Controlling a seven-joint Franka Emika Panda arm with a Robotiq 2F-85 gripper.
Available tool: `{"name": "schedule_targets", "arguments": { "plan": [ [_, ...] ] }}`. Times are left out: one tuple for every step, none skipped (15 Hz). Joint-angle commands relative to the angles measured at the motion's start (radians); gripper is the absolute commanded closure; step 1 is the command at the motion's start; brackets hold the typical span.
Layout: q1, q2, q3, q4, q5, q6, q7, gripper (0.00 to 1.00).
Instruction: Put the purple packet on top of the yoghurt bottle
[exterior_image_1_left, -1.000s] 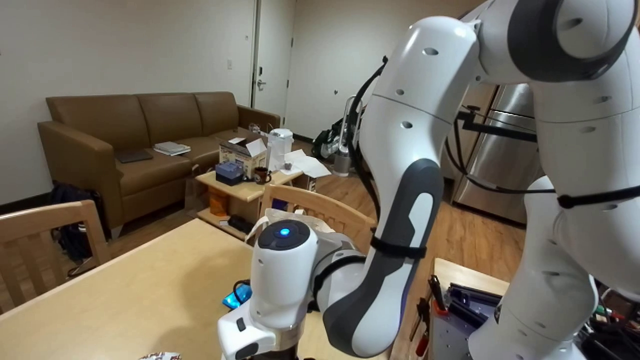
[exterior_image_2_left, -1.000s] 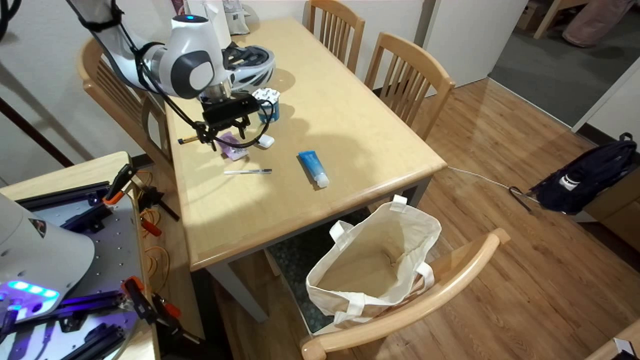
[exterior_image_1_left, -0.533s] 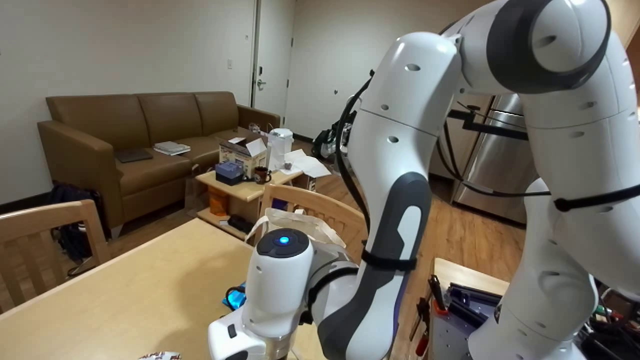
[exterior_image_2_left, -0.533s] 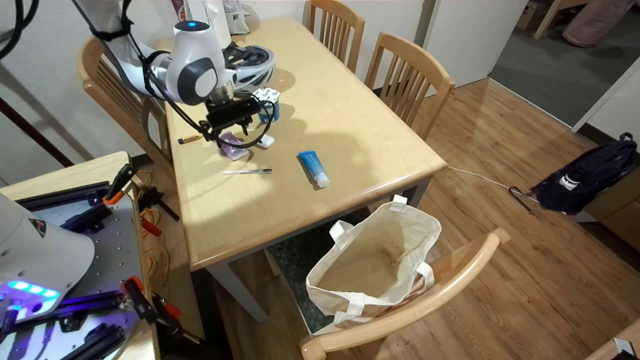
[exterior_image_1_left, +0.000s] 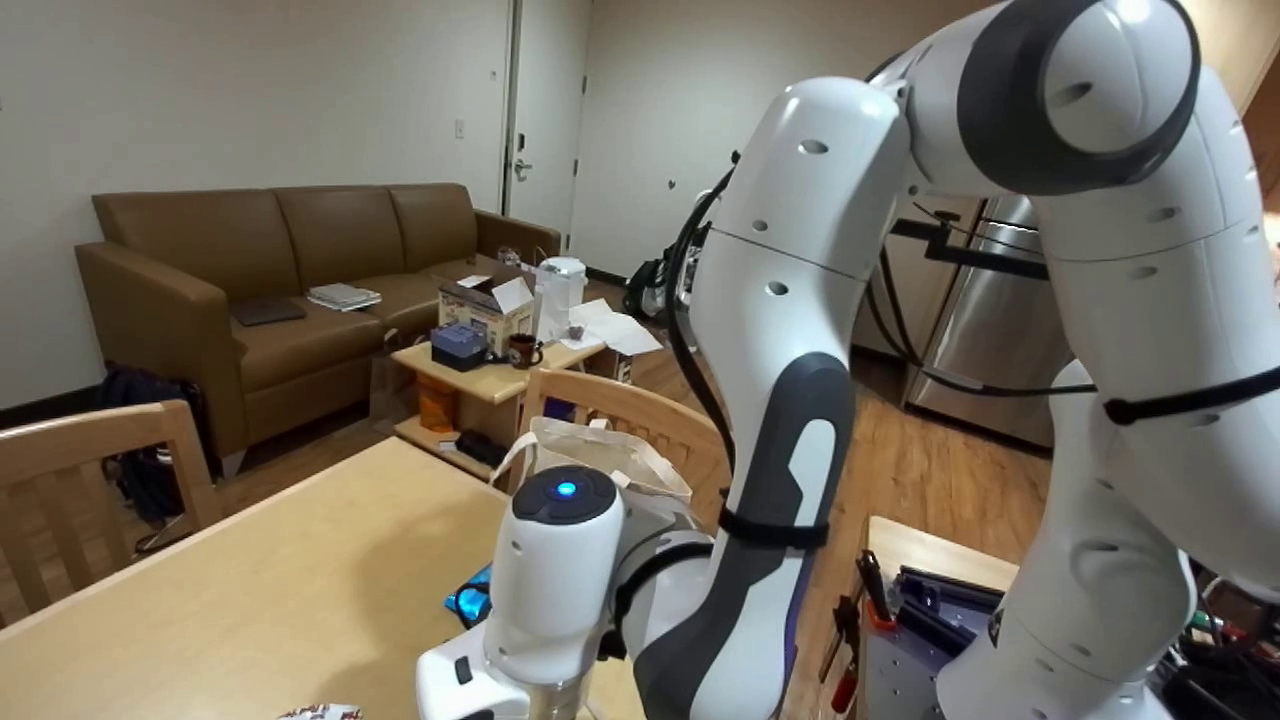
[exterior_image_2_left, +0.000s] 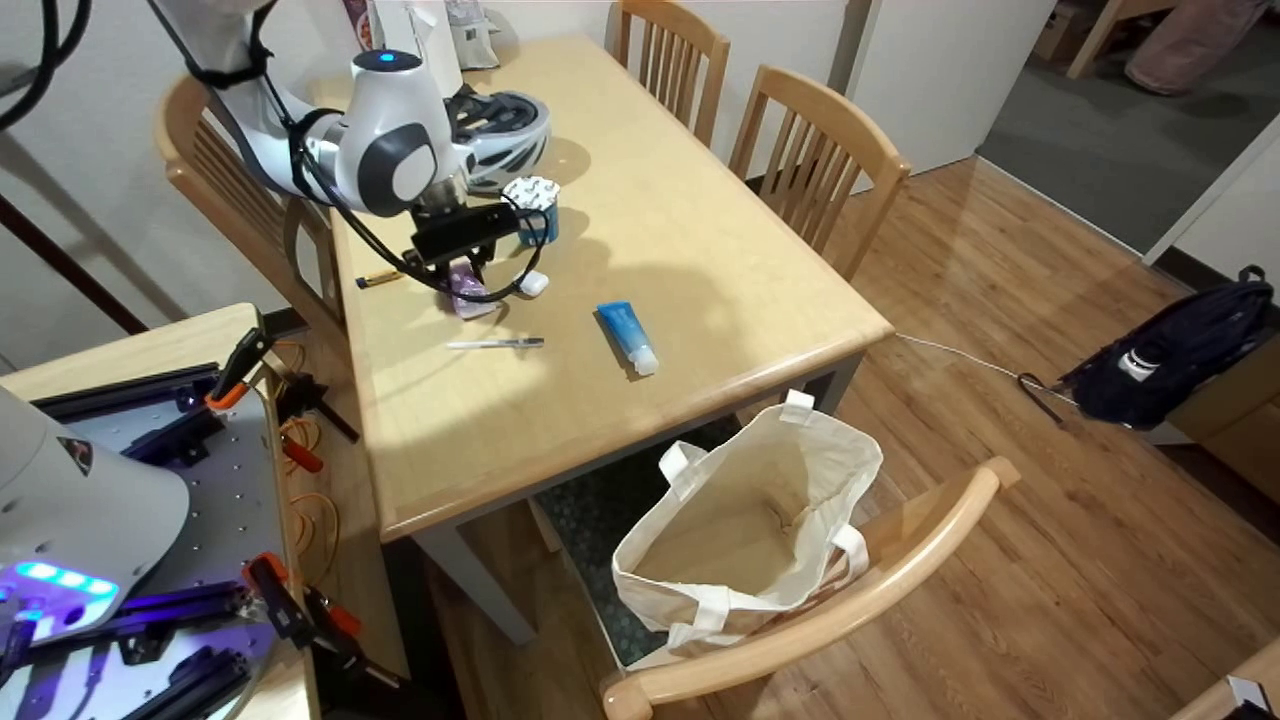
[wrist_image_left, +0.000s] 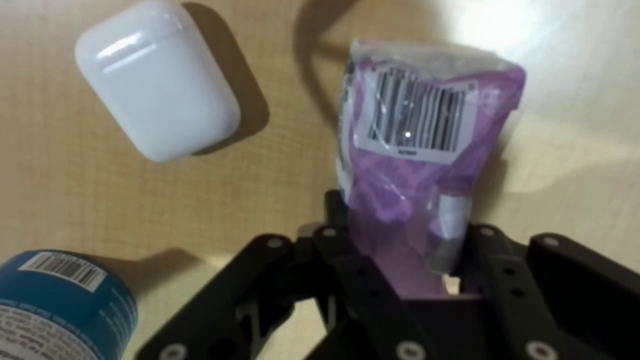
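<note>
In the wrist view the purple packet (wrist_image_left: 390, 180), a shiny wrapper with a barcode, is pinched between both black fingers of my gripper (wrist_image_left: 404, 225). Its lower part is squeezed narrow and creased there. The same purple packet (exterior_image_2_left: 469, 300) shows in an exterior view, at table level under my gripper (exterior_image_2_left: 460, 274), partly behind the cable. Whether it touches the table I cannot tell. The yoghurt bottle (exterior_image_2_left: 537, 218), blue with a white patterned lid, stands upright just beyond the gripper. Part of this yoghurt bottle (wrist_image_left: 65, 310) appears at the wrist view's lower left.
A white case (wrist_image_left: 160, 82) lies beside the packet. Around it on the table are a white pen (exterior_image_2_left: 495, 343), a yellow stick (exterior_image_2_left: 380, 279) and a blue tube (exterior_image_2_left: 627, 335). A helmet (exterior_image_2_left: 505, 140) sits behind the bottle. A tote bag (exterior_image_2_left: 640, 570) rests on a chair.
My arm has come down slightly. The gripper's fingers were wide apart around the packet and have closed in on it, so the packet now looks narrower and bunched.
</note>
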Motion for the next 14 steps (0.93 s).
{"name": "schedule_targets", "arguments": {
  "plan": [
    [-0.073,-0.008,0.077,0.0,-0.001,-0.019,0.008,0.85],
    [-0.085,-0.025,0.087,-0.001,0.002,-0.037,0.01,0.91],
    [-0.1,-0.06,0.098,-0.001,0.006,-0.079,0.009,0.97],
    [-0.104,-0.084,0.099,0.004,0.004,-0.112,0.007,0.99],
    [-0.121,-0.114,0.112,0.018,0.011,-0.177,-0.008,1.0],
    [-0.128,-0.135,0.116,0.032,0.015,-0.222,-0.022,0.98],
    [-0.145,-0.16,0.13,0.05,0.026,-0.277,-0.05,0.97],
    [-0.151,-0.182,0.133,0.072,0.034,-0.333,-0.073,0.98],
    [-0.152,-0.203,0.131,0.093,0.038,-0.374,-0.095,0.97],
    [-0.158,-0.221,0.136,0.116,0.051,-0.399,-0.128,0.97],
    [-0.166,-0.233,0.143,0.139,0.075,-0.397,-0.157,0.97],
    [-0.174,-0.244,0.151,0.156,0.103,-0.379,-0.193,0.97],
    [-0.187,-0.255,0.166,0.168,0.147,-0.357,-0.233,0.97],
    [-0.128,-0.229,0.109,0.16,0.101,-0.362,-0.159,0.88]
  ]
}}
